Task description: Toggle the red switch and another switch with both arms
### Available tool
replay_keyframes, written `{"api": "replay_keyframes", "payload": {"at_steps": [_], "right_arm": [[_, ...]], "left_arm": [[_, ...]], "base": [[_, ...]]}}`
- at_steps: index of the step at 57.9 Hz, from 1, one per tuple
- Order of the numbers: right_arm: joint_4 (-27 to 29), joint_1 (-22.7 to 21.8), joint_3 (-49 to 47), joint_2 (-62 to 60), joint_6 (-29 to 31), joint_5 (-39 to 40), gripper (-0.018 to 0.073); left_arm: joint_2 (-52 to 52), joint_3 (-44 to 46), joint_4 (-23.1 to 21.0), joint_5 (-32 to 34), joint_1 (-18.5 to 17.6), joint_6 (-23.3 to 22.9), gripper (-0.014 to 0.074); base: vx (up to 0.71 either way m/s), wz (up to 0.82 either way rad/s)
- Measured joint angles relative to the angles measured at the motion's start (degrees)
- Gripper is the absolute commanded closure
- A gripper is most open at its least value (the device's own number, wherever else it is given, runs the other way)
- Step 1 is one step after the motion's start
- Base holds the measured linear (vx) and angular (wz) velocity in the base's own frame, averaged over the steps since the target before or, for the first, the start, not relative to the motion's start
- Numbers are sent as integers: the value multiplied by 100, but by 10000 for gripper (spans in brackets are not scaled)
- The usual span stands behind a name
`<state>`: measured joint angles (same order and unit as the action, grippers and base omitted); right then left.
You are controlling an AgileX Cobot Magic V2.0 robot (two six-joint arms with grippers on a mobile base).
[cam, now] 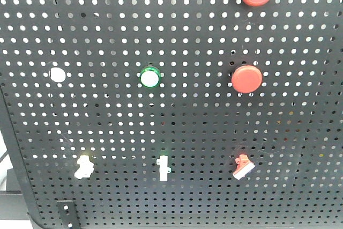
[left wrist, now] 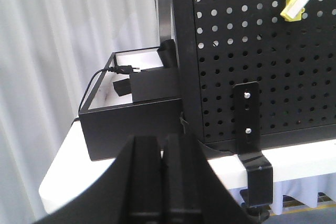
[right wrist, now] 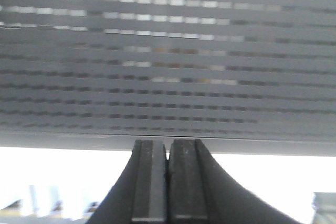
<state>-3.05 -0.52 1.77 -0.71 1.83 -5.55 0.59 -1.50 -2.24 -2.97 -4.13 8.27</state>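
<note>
A: Both tools clenched, empty: left tool low in its view, right tool facing blurred pegboard.

B: Small red-based white-lever switch lower right, pale yellow-based switch lower left. Risk: hitting white centre toggle or round red buttons.

The front-facing view is aimed squarely at the black pegboard from close by, so the board fills the frame. The left wrist view is taken from behind the closed left gripper, low and to the board's left, looking along its lower corner; the pale yellow switch is shared with the front view. The right wrist view is pressed very near the board, blurred, above the closed right gripper.
</note>
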Motion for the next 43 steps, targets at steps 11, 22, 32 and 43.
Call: {"api": "replay_keyframes", "payload": {"at_steps": [11,22,32,43], "right_arm": [[-1,49,0,0,5,-10,566],[-1,52,0,0,5,-10,566],[-1,49,0,0,5,-10,566],[-1,52,0,0,5,-10,566]], "left_arm": [[0,0,0,0,0,0,594],[0,0,0,0,0,0,594],[0,0,0,0,0,0,594],[0,0,0,0,0,0,594]], "base": [[0,0],[0,0],[0,0],[0,0]]}}
